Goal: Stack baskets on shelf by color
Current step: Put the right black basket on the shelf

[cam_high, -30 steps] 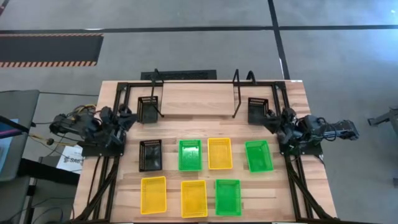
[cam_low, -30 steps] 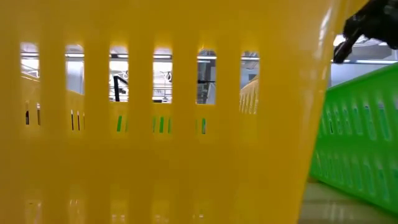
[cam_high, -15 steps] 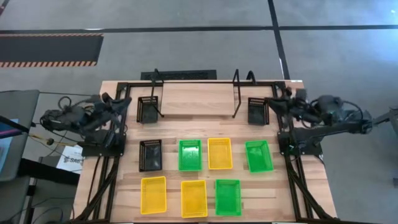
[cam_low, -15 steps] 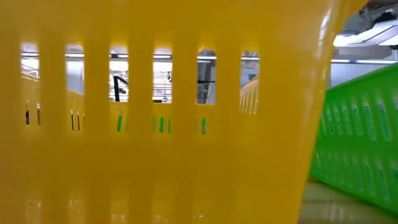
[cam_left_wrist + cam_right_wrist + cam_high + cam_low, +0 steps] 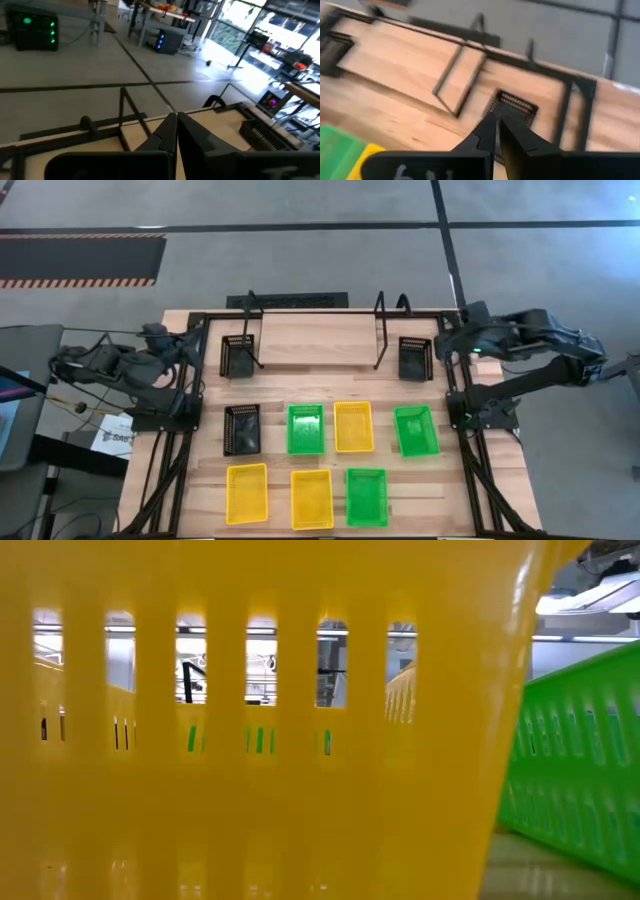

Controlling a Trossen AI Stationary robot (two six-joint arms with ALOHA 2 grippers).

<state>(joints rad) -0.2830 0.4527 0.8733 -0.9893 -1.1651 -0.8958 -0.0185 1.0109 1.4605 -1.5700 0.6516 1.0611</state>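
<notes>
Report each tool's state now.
Left tool: shut, holding nothing.
Right tool: slightly open, holding nothing, above a black basket.

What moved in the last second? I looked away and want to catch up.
Both arms moved from their folded rest. The right gripper swung out toward the black basket at the table's far right; the left gripper, shut, moved toward the far left. Nothing was grasped. All baskets stayed put.
</notes>
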